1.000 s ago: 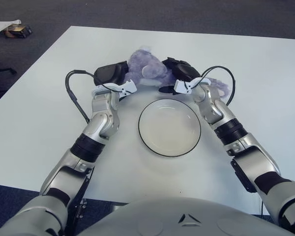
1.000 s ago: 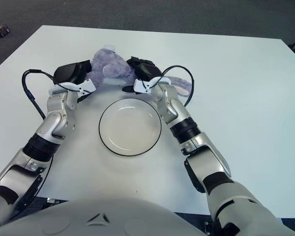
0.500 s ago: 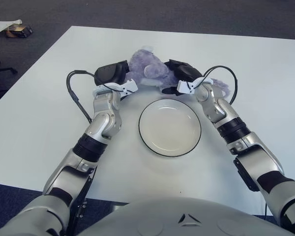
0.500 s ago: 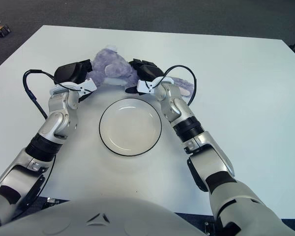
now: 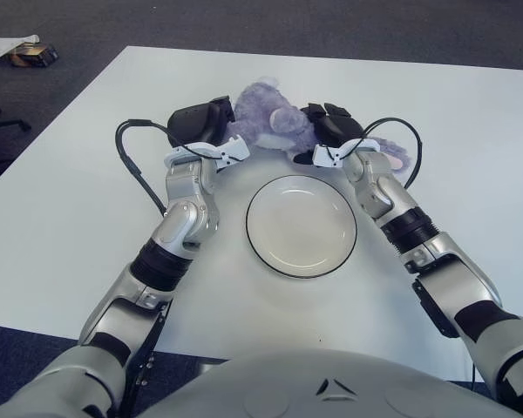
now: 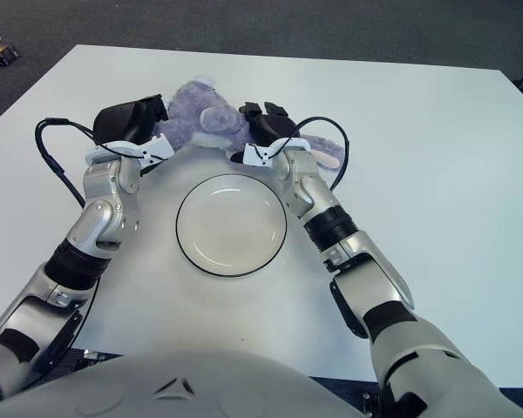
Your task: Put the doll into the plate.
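Note:
A purple plush doll lies on the white table just beyond a white plate with a dark rim. My left hand presses against the doll's left side and my right hand against its right side, so the doll is squeezed between them. Part of the doll sticks out to the right behind my right wrist. The plate is empty.
The white table stretches wide on both sides of the plate. Black cables loop from both wrists. A small box lies on the dark floor at the far left.
Both hands have moved only a little; the doll is still in about the same place between them.

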`<state>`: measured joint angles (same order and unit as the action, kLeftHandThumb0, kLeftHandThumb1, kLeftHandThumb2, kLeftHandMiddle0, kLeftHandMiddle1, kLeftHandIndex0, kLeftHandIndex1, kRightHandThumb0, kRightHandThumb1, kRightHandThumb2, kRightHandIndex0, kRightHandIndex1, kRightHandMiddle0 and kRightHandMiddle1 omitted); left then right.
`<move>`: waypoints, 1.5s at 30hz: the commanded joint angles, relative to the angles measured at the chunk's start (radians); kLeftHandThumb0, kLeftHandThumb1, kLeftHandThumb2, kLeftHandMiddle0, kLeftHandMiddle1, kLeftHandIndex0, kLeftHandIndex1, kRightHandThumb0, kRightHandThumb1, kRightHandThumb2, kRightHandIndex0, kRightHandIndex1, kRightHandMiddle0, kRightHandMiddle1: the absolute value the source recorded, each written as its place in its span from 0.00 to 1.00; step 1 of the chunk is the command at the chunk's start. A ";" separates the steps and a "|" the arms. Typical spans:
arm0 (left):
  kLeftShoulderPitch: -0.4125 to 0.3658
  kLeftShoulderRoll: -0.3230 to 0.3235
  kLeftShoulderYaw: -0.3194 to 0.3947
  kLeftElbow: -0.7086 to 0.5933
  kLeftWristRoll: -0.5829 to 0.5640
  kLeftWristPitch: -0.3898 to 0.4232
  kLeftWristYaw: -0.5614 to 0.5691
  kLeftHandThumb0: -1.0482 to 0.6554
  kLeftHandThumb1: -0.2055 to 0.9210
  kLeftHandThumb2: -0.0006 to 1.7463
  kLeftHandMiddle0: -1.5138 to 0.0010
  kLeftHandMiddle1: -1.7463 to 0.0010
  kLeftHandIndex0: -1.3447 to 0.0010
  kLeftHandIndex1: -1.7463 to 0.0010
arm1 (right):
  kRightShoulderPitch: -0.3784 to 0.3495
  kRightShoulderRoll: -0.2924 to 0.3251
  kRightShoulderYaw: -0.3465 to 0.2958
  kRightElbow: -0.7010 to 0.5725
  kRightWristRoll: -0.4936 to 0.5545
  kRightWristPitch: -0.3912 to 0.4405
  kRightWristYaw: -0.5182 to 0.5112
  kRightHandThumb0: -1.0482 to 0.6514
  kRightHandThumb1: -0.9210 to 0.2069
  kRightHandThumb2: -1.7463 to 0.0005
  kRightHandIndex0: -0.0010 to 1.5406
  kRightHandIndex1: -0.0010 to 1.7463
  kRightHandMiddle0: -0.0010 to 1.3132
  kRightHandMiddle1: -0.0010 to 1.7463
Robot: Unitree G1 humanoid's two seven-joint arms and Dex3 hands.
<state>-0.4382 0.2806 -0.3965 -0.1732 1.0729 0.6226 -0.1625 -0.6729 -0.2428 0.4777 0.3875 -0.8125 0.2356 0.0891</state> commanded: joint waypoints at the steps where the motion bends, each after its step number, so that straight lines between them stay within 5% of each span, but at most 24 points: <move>1: 0.017 0.009 0.004 -0.034 0.023 -0.013 -0.013 0.61 0.10 1.00 0.40 0.05 0.46 0.00 | -0.004 -0.005 0.020 0.051 -0.051 0.063 -0.016 0.12 0.10 0.73 0.03 0.05 0.00 0.39; 13: 0.057 -0.016 0.050 -0.112 -0.026 -0.074 0.011 0.61 0.12 1.00 0.42 0.01 0.49 0.00 | -0.029 0.018 0.046 0.169 -0.103 0.084 -0.147 0.21 0.24 0.57 0.00 0.24 0.00 0.52; 19: 0.065 -0.040 0.073 -0.127 -0.052 -0.084 0.009 0.61 0.12 1.00 0.41 0.02 0.49 0.00 | -0.041 0.034 0.055 0.234 -0.109 0.070 -0.264 0.27 0.34 0.47 0.00 0.52 0.00 0.67; 24: 0.067 -0.051 0.084 -0.131 -0.062 -0.089 0.009 0.61 0.12 1.00 0.41 0.01 0.49 0.00 | -0.049 0.050 0.049 0.281 -0.096 0.045 -0.362 0.36 0.52 0.35 0.00 0.89 0.04 0.90; 27: 0.067 -0.054 0.088 -0.128 -0.062 -0.097 0.012 0.61 0.13 1.00 0.42 0.00 0.49 0.00 | -0.052 0.056 0.040 0.301 -0.077 0.022 -0.394 0.39 0.57 0.31 0.00 0.96 0.08 0.97; 31: 0.064 -0.049 0.089 -0.114 -0.060 -0.118 0.026 0.61 0.12 1.00 0.42 0.00 0.48 0.01 | -0.048 0.066 0.009 0.319 -0.024 -0.040 -0.436 0.56 0.47 0.32 0.18 0.99 0.27 0.99; 36: 0.065 -0.045 0.088 -0.112 -0.050 -0.129 0.024 0.61 0.12 1.00 0.42 0.00 0.48 0.01 | -0.047 0.070 -0.013 0.335 0.019 -0.093 -0.455 0.61 0.66 0.17 0.40 0.93 0.47 1.00; 45: 0.070 -0.052 0.095 -0.107 -0.054 -0.138 0.035 0.61 0.12 1.00 0.42 0.00 0.47 0.01 | -0.037 0.085 -0.071 0.357 0.110 -0.173 -0.477 0.62 0.86 0.07 0.61 0.82 0.57 1.00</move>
<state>-0.3779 0.2301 -0.3136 -0.2880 1.0207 0.4937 -0.1438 -0.7308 -0.1635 0.4204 0.7189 -0.7353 0.0799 -0.4021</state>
